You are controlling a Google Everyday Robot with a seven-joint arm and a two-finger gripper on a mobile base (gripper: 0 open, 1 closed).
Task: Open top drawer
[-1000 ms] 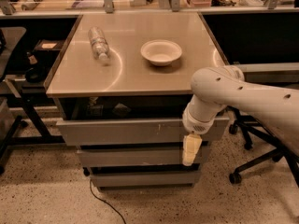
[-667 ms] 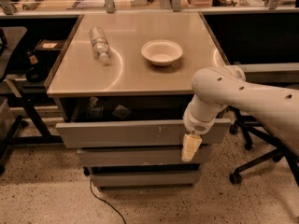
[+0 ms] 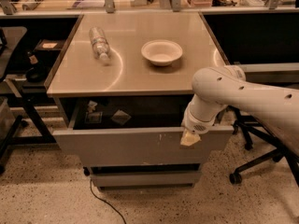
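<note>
The pincer [image 3: 190, 137] meets the open top drawer's [image 3: 126, 146] front lip; its grip cannot be told.

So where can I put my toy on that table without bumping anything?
The table is bare along its whole front, from the bottle and the bowl to the edge; so is the gap between them. Crowded: the top drawer at its right end, where the gripper is at its front.

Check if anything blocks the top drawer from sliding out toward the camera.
Nothing visible does. The claw sits at the upper edge of the top drawer, right of centre. A thin cable lies on the floor, below the drawer's path; the office chair stands off to the right.
</note>
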